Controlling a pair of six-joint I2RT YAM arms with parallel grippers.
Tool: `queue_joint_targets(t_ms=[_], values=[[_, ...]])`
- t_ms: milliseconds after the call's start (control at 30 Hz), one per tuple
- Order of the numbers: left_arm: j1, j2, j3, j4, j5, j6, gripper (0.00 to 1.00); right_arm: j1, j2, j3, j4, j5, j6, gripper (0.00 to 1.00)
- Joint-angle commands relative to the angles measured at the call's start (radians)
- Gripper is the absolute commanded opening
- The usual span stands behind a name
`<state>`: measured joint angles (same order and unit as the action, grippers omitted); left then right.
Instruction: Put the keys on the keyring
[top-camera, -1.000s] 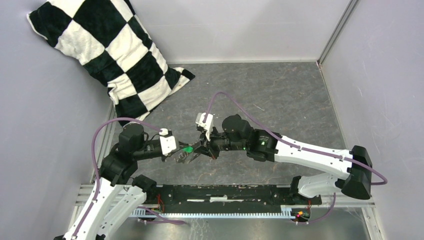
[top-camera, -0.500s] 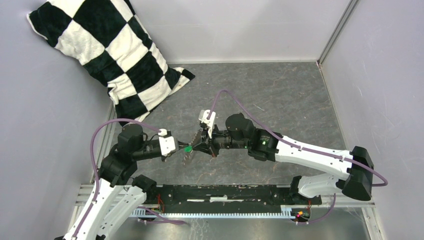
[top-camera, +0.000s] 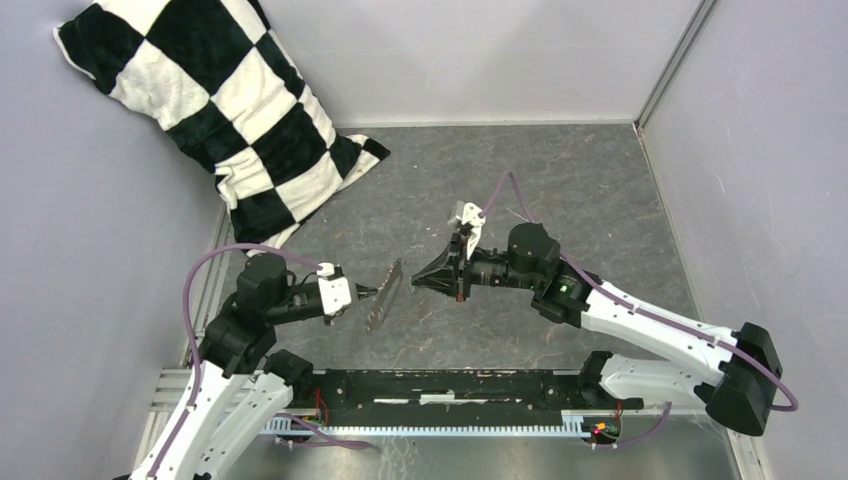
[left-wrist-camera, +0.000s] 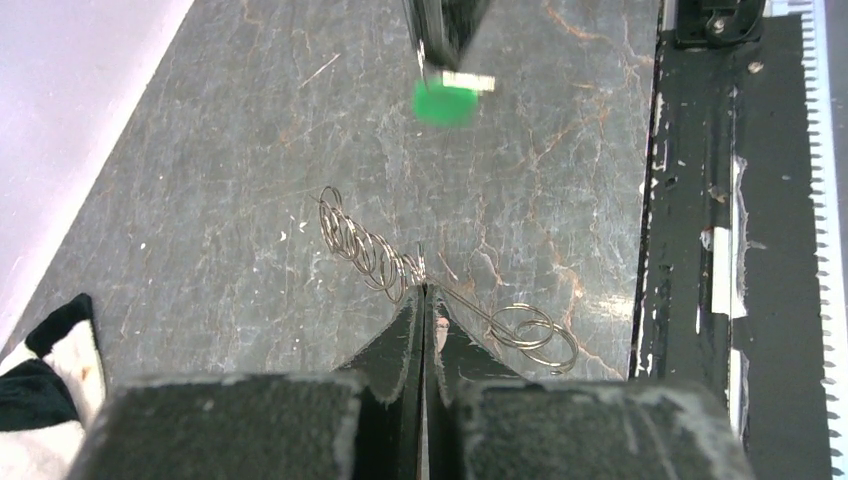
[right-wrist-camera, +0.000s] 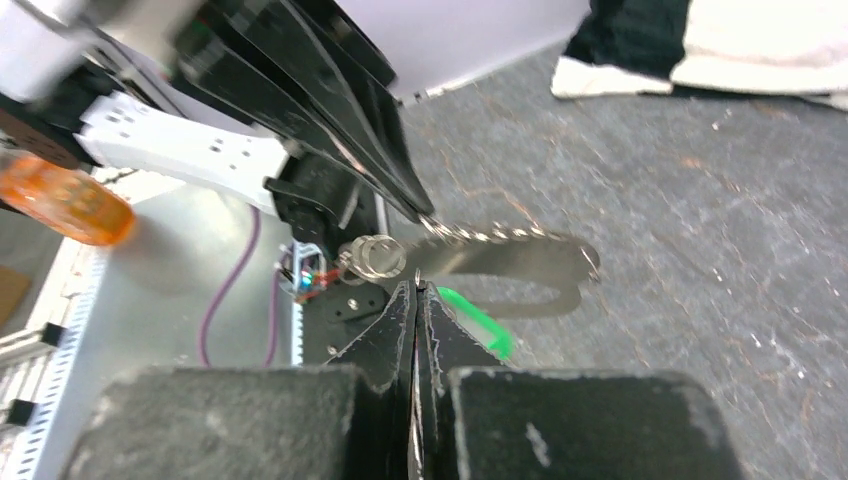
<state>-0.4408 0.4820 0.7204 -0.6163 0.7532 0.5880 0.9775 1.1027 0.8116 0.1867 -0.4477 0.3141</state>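
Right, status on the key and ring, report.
Left gripper: jaws shut on the keyring. Right gripper: jaws shut on the green key, held apart from the ring. Key not yet threaded. Nothing seen between them.

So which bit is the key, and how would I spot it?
Over the middle of the grey table, find the right gripper. The key is pinched at its tip. Its bright green head sets it apart from the silvery keyring held by the left gripper.

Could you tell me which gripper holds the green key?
The right gripper: its shut jaws pinch the green key, whereas the left gripper clamps the metal keyring.
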Motion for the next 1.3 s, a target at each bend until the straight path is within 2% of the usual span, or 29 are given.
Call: queue_joint_targets(t_ms=[0, 167, 400, 500, 767, 1100, 1267], values=[[0.0, -0.045, -0.057, 0.048, -0.018, 0.095, 0.02, -0.031, -0.063, -0.014, 0.117, -0.129, 0.069, 0.01], [0.0, -0.141, -0.123, 0.068, 0.024, 0.225, 0.02, -0.036, -0.044, 0.026, 0.001, -0.169, 0.019, 0.01], [0.0, -0.146, -0.134, 0.113, 0.053, 0.225, 0.02, -0.002, 0.037, -0.046, 0.213, -0.222, 0.123, 0.01], [0.001, -0.126, -0.121, 0.114, 0.066, 0.199, 0.02, 0.007, 0.082, -0.04, 0.23, -0.229, 0.119, 0.01], [0.0, -0.021, -0.071, 0.155, 0.06, -0.065, 0.02, 0.01, 0.156, -0.085, 0.341, -0.23, 0.179, 0.01], [0.0, -0.014, -0.096, 0.263, 0.054, -0.345, 0.02, -0.011, 0.173, -0.069, 0.247, -0.154, 0.184, 0.01], [0.0, -0.014, -0.107, 0.28, 0.031, -0.426, 0.02, -0.011, 0.197, -0.055, 0.248, -0.117, 0.209, 0.01]])
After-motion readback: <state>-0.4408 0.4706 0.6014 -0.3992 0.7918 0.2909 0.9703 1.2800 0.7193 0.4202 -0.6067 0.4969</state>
